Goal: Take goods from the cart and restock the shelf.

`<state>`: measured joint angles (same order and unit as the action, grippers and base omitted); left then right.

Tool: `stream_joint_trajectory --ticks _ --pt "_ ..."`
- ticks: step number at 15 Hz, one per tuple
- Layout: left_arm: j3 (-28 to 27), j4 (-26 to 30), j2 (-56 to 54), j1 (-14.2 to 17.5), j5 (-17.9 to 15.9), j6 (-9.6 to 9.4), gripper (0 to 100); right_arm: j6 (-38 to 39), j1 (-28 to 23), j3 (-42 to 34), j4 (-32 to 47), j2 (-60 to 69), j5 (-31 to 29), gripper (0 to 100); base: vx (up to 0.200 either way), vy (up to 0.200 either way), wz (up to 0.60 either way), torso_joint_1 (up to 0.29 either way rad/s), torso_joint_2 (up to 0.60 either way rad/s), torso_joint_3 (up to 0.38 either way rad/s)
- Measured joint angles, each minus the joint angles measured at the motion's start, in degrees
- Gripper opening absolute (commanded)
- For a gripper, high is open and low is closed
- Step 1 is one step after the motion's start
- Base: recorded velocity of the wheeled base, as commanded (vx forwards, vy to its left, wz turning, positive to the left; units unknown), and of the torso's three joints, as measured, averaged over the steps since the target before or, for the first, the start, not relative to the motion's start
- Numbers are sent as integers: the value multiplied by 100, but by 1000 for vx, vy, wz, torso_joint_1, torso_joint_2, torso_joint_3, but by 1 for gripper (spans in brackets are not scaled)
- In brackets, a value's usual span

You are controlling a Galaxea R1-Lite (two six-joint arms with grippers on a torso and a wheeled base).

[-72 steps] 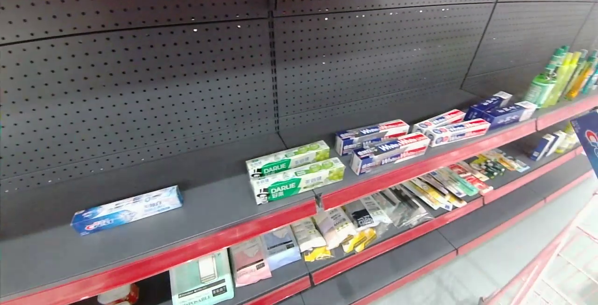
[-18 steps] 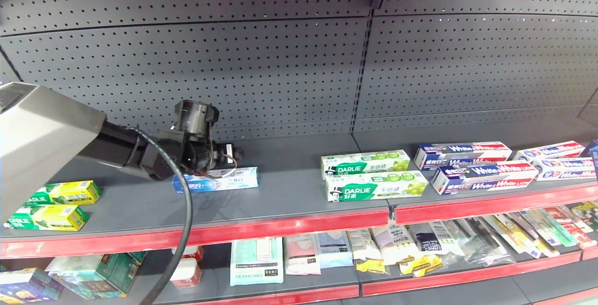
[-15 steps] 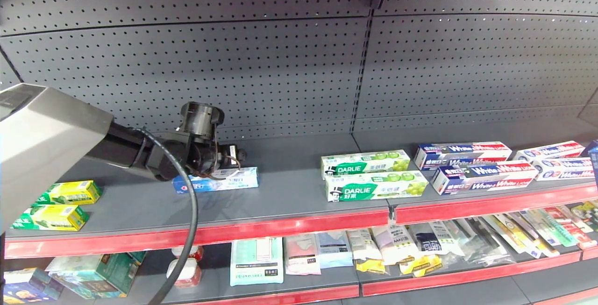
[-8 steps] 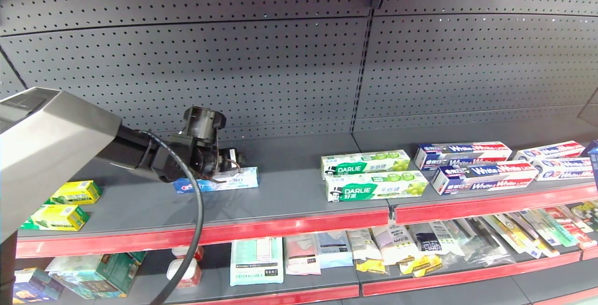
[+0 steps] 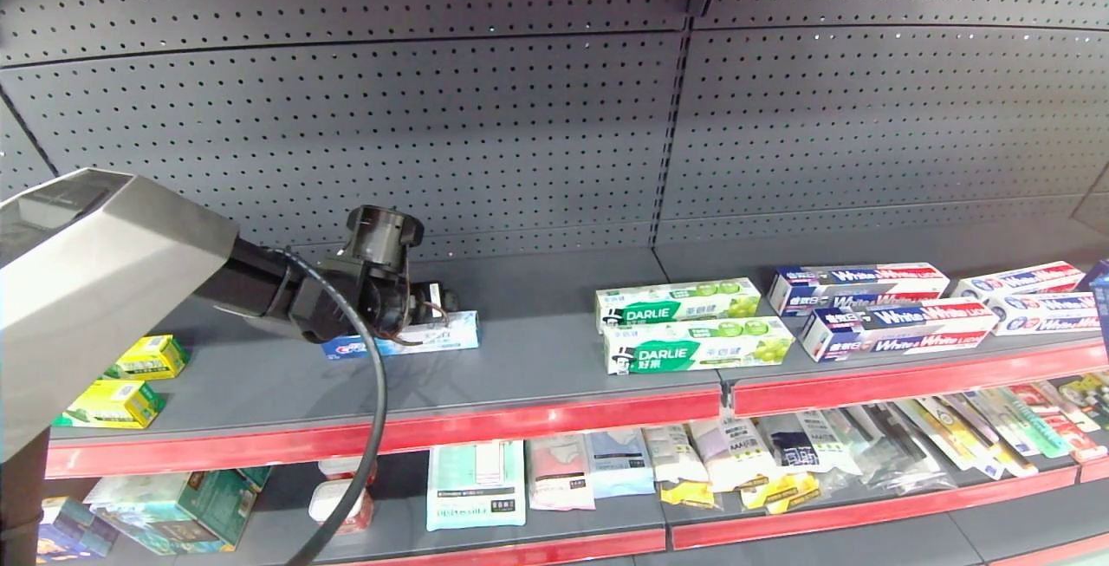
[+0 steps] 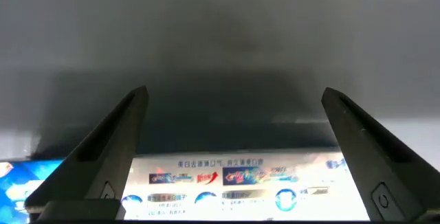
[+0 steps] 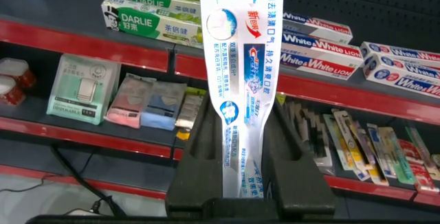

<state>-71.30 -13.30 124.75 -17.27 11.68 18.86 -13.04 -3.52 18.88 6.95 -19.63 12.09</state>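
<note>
A blue-and-white toothpaste box lies flat on the grey shelf at centre left. My left gripper reaches over its back edge. In the left wrist view the left gripper is open, fingers spread wide, and the same box lies below and between them, untouched. In the right wrist view my right gripper is shut on a second blue-and-white toothpaste box, held upright in front of the shelves.
Two green toothpaste boxes and several red-white-blue ones lie to the right on the same shelf. Yellow-green boxes sit at the far left. The lower shelf holds packets. Bare shelf lies between the blue and green boxes.
Since the oldest frame the camera has swung left along the shelf. Over the last second my left arm has edged rightward and slightly deeper over the blue box, which has stayed put.
</note>
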Motion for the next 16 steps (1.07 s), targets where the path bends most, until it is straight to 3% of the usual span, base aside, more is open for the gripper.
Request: stream_joint_trajectory --ticks 6,16 --pt "173 -24 -41 68 -41 -4 100 -1 2 -41 0 4 0 0 0 0 0 0 0 0" --pt "408 -29 -206 166 -422 -39 100 -45 0 -113 13 119 0 0 0 0 0 0 0 0"
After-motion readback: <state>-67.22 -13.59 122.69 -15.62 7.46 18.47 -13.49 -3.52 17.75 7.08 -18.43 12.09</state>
